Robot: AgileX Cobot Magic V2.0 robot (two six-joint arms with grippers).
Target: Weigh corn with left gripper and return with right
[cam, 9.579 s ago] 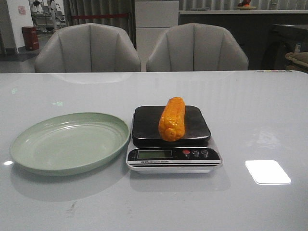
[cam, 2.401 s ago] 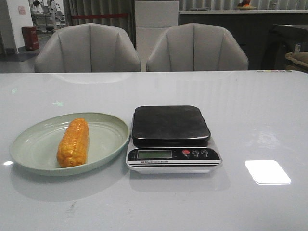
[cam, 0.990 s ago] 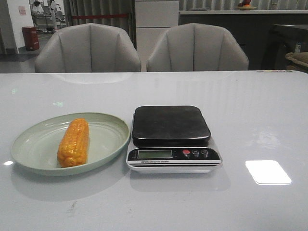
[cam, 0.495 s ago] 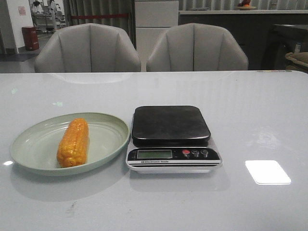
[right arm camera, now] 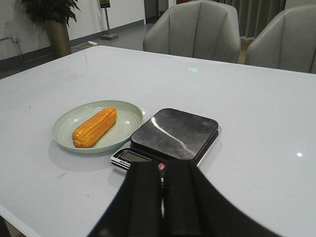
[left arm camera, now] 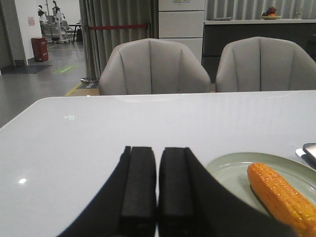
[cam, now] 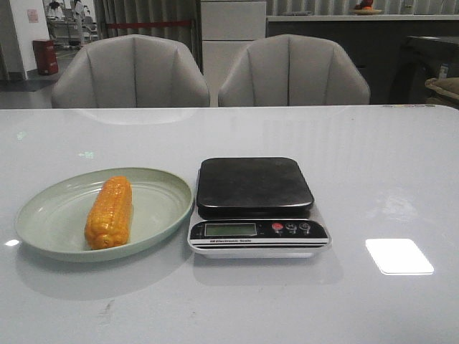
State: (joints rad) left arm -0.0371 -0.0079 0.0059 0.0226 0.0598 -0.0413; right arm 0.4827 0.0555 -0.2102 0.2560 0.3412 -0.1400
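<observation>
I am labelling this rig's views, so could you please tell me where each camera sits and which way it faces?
Front view: looks forward over the table at the plate, corn and scale; no arm shows.
Left wrist view: low behind the left end effector, facing the chairs; closed fingers show.
Right wrist view: higher, behind the right end effector, looking down at the scale; closed fingers show.
All three share the corn on the plate.

Glossy white table (cam: pixel 373 158), green plate (cam: pixel 50 236) left, kitchen scale (cam: pixel 254 188) beside it
</observation>
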